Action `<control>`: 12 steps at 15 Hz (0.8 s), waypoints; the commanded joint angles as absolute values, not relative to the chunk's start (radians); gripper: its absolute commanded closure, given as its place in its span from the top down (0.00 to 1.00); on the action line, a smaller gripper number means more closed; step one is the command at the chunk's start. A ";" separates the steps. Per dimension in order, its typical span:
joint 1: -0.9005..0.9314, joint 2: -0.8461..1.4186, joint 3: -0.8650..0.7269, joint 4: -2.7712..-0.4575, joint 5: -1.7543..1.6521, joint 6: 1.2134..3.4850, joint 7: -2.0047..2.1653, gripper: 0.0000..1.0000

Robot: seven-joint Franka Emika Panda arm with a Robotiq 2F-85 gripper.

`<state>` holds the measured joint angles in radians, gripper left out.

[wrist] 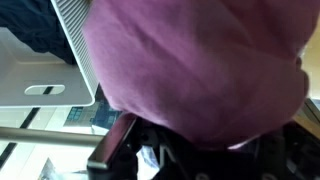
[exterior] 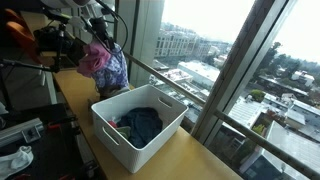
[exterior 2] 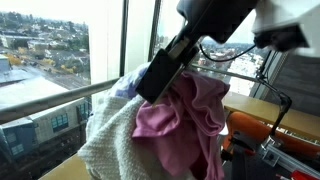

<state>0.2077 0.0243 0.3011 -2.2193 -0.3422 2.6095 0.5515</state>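
Pink cloth [wrist: 200, 70] fills my wrist view, hanging from my fingers [exterior 2: 152, 82], which pinch its bunched top above the bench [exterior: 195, 160]. It looks soft, light and floppy, so a gathered fold holds best. Beyond sits the white basket [exterior: 150, 142] with blue clothes [exterior: 142, 122].

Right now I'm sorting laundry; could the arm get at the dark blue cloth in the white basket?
Reach, probably yes: the basket is open-topped and the blue cloth lies uncovered. But the claw is shut on pink cloth.
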 commanded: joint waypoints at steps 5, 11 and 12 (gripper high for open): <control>0.216 0.311 0.217 -2.044 -0.166 2.657 0.358 0.00; 0.207 0.519 0.205 -1.820 -0.024 2.603 0.187 0.00; 0.202 0.544 0.207 -1.793 -0.008 2.596 0.167 0.00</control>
<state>0.2057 0.4533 0.2083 -1.9205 -0.0698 2.6469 0.2456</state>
